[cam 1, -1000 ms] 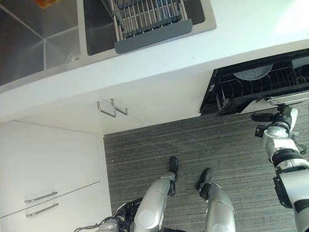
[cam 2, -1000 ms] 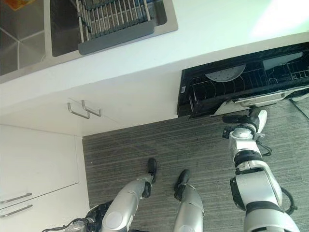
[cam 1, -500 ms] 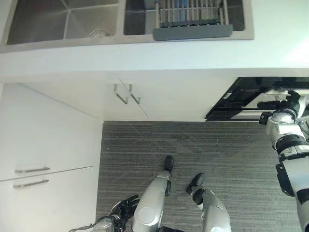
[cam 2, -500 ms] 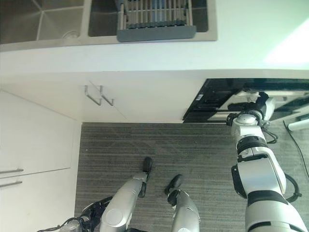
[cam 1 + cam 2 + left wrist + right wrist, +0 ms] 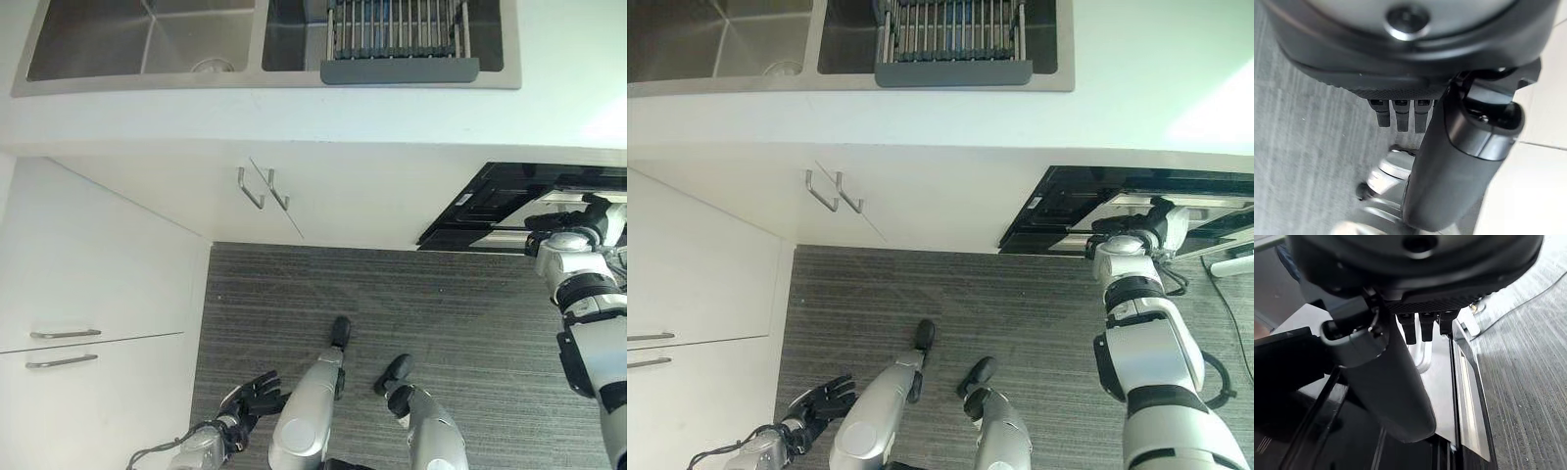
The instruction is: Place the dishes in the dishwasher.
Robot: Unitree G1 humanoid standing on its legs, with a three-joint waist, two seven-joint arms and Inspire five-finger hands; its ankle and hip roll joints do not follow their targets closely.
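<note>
The dishwasher [image 5: 490, 201] stands open under the white counter at the right, its dark inside showing. My right hand [image 5: 588, 211] rests at its silver front edge [image 5: 1469, 382] with fingers [image 5: 1422, 325] straight and nothing held. A grey dish rack [image 5: 397, 39] sits in the right basin of the sink, with blue items [image 5: 921, 15] among its bars. My left hand [image 5: 250, 397] hangs low over the floor at the lower left, its fingers [image 5: 1398, 115] spread and holding nothing.
The steel double sink [image 5: 137, 44] is set into the counter [image 5: 549, 108]. Below it are white cabinet doors with two bar handles [image 5: 260, 186] and drawers [image 5: 64, 348] at the left. Grey striped floor [image 5: 441, 294] lies in front of the cabinets.
The camera has shifted, so the whole scene sits differently. My left hand has turned a little with fingers spread. My right hand stays at the dishwasher's front edge.
</note>
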